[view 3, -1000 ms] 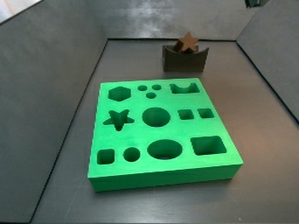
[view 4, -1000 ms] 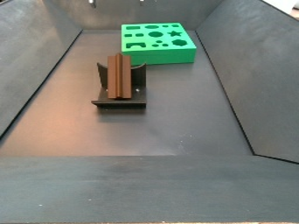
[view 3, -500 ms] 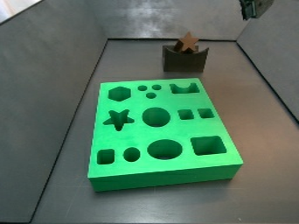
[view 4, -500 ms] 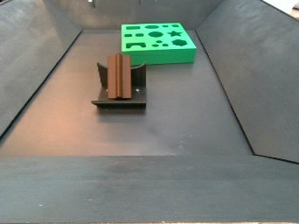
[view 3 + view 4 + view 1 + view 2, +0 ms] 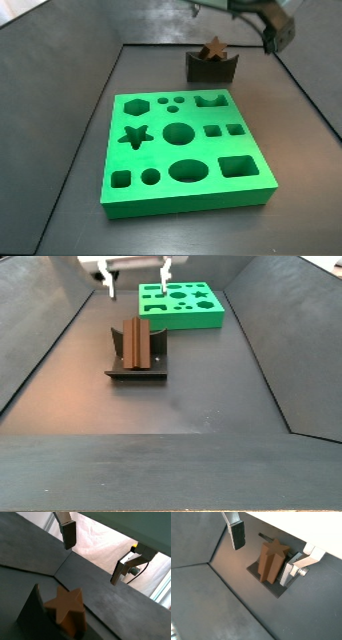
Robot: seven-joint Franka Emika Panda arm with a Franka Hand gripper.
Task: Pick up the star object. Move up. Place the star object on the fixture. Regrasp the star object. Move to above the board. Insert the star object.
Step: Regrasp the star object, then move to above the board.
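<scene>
**Gripper spread wide above the star object on the fixture**

Wrist views: gripper (image 5: 100, 554) is hanging with jaws spread wide, nothing between them and nothing touched; the star object (image 5: 65, 608) is showing its brown star face, sitting in the dark fixture (image 5: 30, 614); in a wrist view the gripper (image 5: 264, 557) is framing the star object (image 5: 271, 559) from above, one finger (image 5: 238, 534) well off to its side, the star object's long grooved flank lying in the fixture (image 5: 261, 574); no writing is showing.

Side views: the gripper (image 5: 274, 30) is hovering high near the upper edge, beside and above the star object (image 5: 214, 47) lying on its side in the fixture (image 5: 211, 67); the board (image 5: 185, 150) is lying in front, its cut-outs all vacant; in a side view the gripper (image 5: 135, 278) is reaching in from above, fingers apart, over the star object (image 5: 134, 344) on the fixture (image 5: 138, 369), the board (image 5: 181, 306) lying beyond; no label is readable.
</scene>
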